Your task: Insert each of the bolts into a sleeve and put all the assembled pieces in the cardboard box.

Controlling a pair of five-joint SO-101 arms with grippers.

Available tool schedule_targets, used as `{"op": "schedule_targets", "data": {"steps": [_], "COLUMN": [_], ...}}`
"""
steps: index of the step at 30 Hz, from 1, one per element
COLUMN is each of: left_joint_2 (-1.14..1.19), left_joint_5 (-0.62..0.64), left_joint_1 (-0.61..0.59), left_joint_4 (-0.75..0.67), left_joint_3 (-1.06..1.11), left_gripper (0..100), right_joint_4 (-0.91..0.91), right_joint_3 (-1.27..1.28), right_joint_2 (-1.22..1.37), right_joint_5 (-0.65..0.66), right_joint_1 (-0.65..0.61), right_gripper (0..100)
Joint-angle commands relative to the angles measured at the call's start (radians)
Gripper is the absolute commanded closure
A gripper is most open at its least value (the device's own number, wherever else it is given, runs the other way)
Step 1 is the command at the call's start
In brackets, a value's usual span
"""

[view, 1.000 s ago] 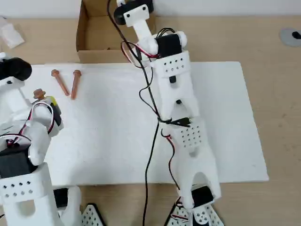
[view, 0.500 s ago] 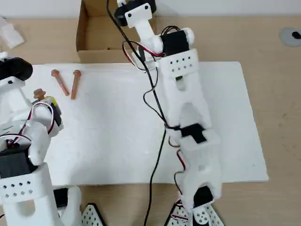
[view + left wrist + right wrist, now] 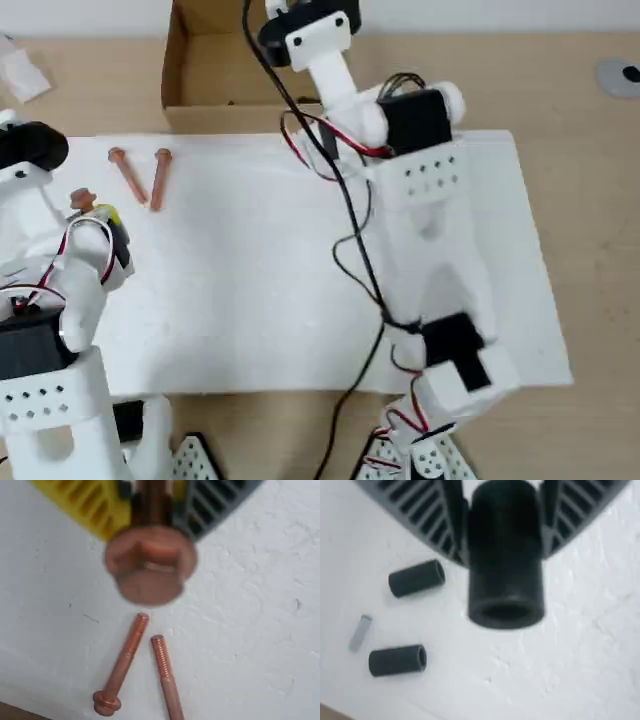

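Grips the held bolt (image 3: 150, 572) by the shank in the left gripper (image 3: 150, 502), yellow and grey jaws clenched on it, flanged head jutting past the fingertips. Likely pinched that way to steady it, with the rest of the shank hidden between the jaws. Sits at the left edge of the high view, a little above mid-height, over the left end of the white mat (image 3: 230, 290). Leaves one loose bolt (image 3: 128, 174) and a second loose bolt (image 3: 160, 179) flat on the mat in the upper left of that frame, just under the front wall of the cardboard box (image 3: 178, 85). Heads toward the box, tips angled close together in a V, seemingly staged within easy reach for later rounds. Pinches the held sleeve (image 3: 506, 585) across its body in the right gripper (image 3: 505, 525), dark jaws closed on both flanks, open bore facing outward beyond the fingertips, presumably offered that way to receive a shank. Lying on their sides on the mat beyond: a spare sleeve (image 3: 416, 578), a second spare sleeve (image 3: 397, 660), and a small grey pin (image 3: 360, 632) just beside them. Calls next, by the look of it, for bringing bolt and bore onto one axis; insertion not yet done, boxing to follow.
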Motion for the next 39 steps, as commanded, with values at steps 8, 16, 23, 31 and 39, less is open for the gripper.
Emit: {"op": "schedule_targets", "data": {"steps": [8, 16, 23, 31, 39], "left_joint_2": [-0.021, -0.021, -0.021, -0.021, -0.021], "left_joint_5": [-0.006, -0.008, -0.008, -0.008, -0.008], "left_joint_1": [0.003, 0.003, 0.003, 0.003, 0.003], "left_joint_4": [-0.017, 0.023, 0.017, 0.018, 0.023], "left_joint_3": [-0.005, -0.005, -0.005, -0.005, -0.005], "left_gripper": [99, 99, 99, 99, 99], "right_joint_4": [0.018, 0.018, 0.018, 0.018, 0.017], "right_joint_3": [0.074, 0.088, 0.226, 0.36, 0.503], "right_joint_2": [-0.13, -0.185, -0.309, -0.424, -0.555], "right_joint_5": [0.003, 0.003, 0.005, 0.005, 0.005], "right_joint_1": [-0.002, -0.002, -0.002, -0.002, -0.002], "right_gripper": [98.8, 98.8, 98.8, 98.8, 98.8]}}
